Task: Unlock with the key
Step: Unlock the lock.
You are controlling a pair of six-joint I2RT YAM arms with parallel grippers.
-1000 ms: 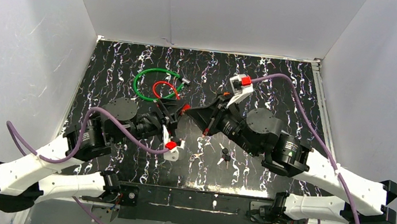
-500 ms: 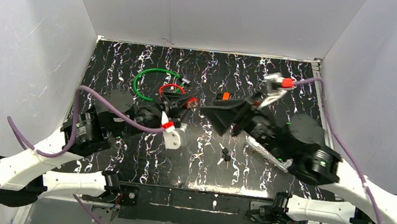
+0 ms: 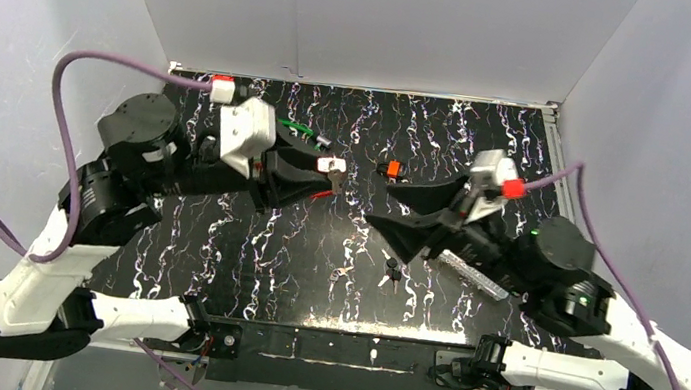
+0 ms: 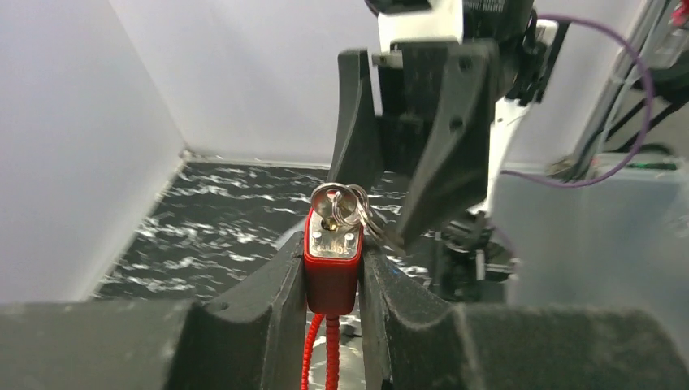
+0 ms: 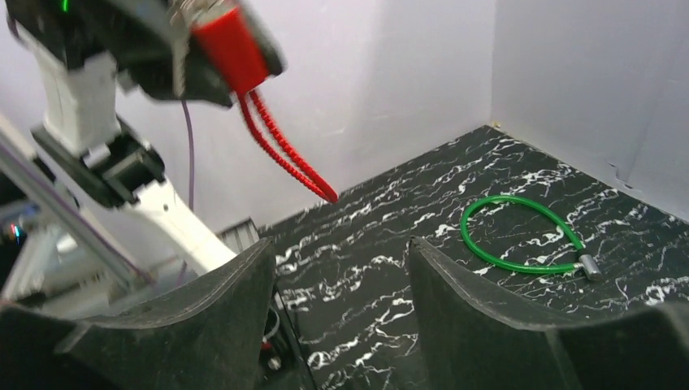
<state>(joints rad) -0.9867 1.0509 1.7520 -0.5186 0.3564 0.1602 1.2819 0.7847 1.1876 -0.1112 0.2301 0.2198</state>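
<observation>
A red padlock (image 4: 333,268) is clamped upright between my left gripper's (image 4: 333,244) fingers, its red cable (image 4: 325,349) hanging below. A silver key on a ring (image 4: 341,203) sticks in its keyhole. From above, the left gripper (image 3: 327,174) holds the lock (image 3: 322,190) up over the mat's back middle. My right gripper (image 3: 380,205) faces it from the right, open and holding nothing, a short gap away. The right wrist view shows the lock (image 5: 231,41) at upper left with its cable (image 5: 284,150) dangling, well beyond the spread fingers (image 5: 455,309).
A green cable loop (image 5: 520,236) lies on the black marbled mat (image 3: 314,251), partly hidden behind the left arm (image 3: 295,126). An orange item (image 3: 390,169), black keys (image 3: 392,270), a small key (image 3: 343,275) and a grey bar (image 3: 468,270) also lie there. White walls enclose three sides.
The right gripper was shut at the lock; it has opened and drawn back to the right. The left arm has lifted the lock and swung up and back.
</observation>
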